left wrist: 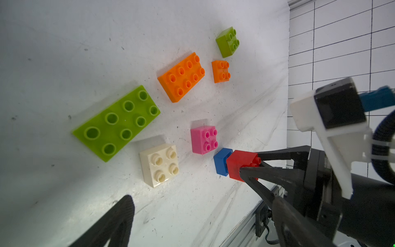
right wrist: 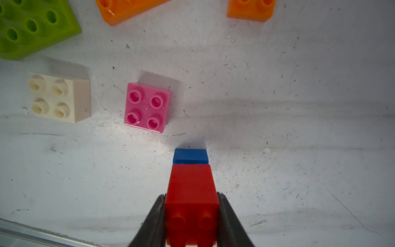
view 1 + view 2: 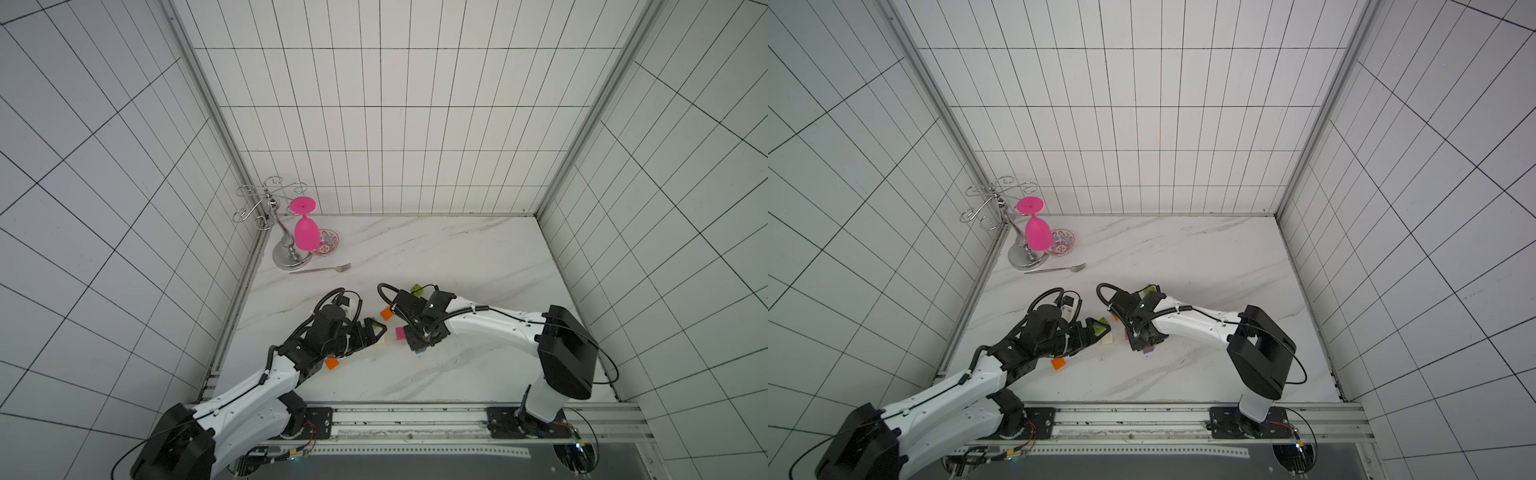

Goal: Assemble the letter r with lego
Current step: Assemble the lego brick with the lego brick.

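Where your right claw [image 2: 191, 197] clenches it by two opposite sides, the red studded plastic brick [image 2: 190, 188] sits studs-up on a blue plastic brick [image 2: 190, 156]. That blue brick rests on the white marbled tabletop [image 3: 457, 257], near the front middle between your two arms. Just beside the stack but not touching it lies a pink square four-stud brick [image 2: 147, 107]. A cream square four-stud brick [image 2: 58, 97] lies a little farther out. Past those you have a long lime green eight-stud brick [image 1: 116, 122], a long orange eight-stud brick [image 1: 181, 77], a small orange four-stud brick [image 1: 220, 71] and a small lime green four-stud brick [image 1: 227, 41], all loose and apart from one another. Your left claw [image 3: 1099, 329] is spread wide and holds nothing, hanging above the long lime green brick.
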You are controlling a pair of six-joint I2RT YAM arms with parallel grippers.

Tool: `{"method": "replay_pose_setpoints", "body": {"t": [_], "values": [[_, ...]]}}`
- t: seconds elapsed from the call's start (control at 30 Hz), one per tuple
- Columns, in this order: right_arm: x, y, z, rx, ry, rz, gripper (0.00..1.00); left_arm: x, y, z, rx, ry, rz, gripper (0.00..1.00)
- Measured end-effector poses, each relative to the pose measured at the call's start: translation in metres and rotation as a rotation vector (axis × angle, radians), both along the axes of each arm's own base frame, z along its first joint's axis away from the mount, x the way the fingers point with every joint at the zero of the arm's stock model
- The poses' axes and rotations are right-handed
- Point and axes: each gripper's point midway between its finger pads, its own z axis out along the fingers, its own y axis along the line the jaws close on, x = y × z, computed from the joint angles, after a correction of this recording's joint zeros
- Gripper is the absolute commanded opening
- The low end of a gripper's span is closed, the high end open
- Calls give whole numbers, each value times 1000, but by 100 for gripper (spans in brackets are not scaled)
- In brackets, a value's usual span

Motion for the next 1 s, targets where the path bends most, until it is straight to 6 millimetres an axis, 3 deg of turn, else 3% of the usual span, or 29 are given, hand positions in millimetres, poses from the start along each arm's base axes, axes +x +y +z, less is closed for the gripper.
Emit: {"method": "replay_pose_setpoints", "body": {"t": [0.3,1.0], "values": [[0,-1,-2,-5,5,-19,0,-3,3,0,11,-3,-9,93],[0,-2,-10,-48,54,-58,0,-12,15,22,-5,-70,12,93]]}}
